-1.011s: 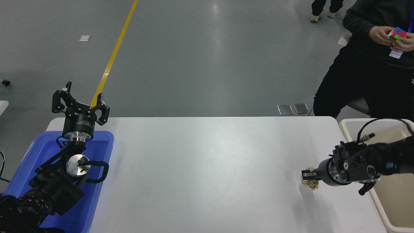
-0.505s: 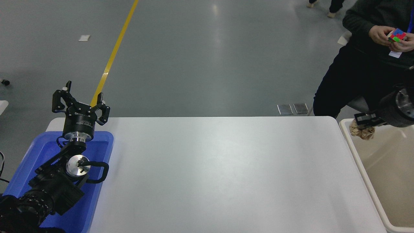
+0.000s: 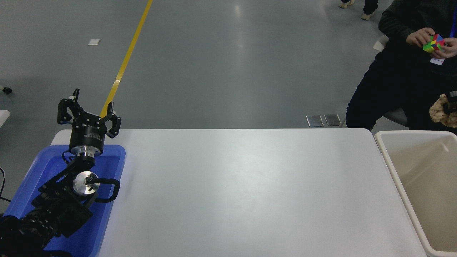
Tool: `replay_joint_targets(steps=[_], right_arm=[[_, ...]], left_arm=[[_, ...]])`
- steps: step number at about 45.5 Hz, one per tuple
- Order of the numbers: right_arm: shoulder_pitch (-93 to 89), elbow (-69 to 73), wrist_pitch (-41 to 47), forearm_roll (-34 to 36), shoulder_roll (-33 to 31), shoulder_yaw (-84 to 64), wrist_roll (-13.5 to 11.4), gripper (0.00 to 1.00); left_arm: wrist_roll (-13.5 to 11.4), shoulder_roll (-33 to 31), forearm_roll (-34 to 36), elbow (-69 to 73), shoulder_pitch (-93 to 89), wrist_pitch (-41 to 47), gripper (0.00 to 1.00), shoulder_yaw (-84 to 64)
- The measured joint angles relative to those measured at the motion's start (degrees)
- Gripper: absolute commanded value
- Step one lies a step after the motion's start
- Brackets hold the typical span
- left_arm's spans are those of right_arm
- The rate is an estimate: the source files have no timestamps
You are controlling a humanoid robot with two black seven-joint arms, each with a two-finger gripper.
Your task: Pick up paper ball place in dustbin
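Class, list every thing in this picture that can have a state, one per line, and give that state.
paper ball: in the air at the right edge, above the dustbin's far rim
dustbin: upright, open, nothing visible inside
left end effector: open, raised over the blue tray
puzzle cube: held in a person's hands

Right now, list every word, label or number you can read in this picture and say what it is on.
White lettering on the left gripper body: too blurred to read.
White tag on the person's chest: too small to read.
Table, dustbin, blue tray and paper ball: no text visible.
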Motion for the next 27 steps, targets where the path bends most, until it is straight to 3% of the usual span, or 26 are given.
replay_joint_targets(steps=[14, 27], right_arm=[[-23.03, -20.8, -9.68, 4.8, -12.38, 16.39, 0.13, 0.0], [-57.7, -32.2, -26.81, 22.29, -10.63, 39.01, 0.14, 0.0]], left_arm=[[-0.01, -0.01, -0.03, 0.03, -0.01, 0.0, 0.99, 0.0], [-0.01, -0.04, -0.08, 0.01, -0.01, 0.0, 0.99, 0.0]])
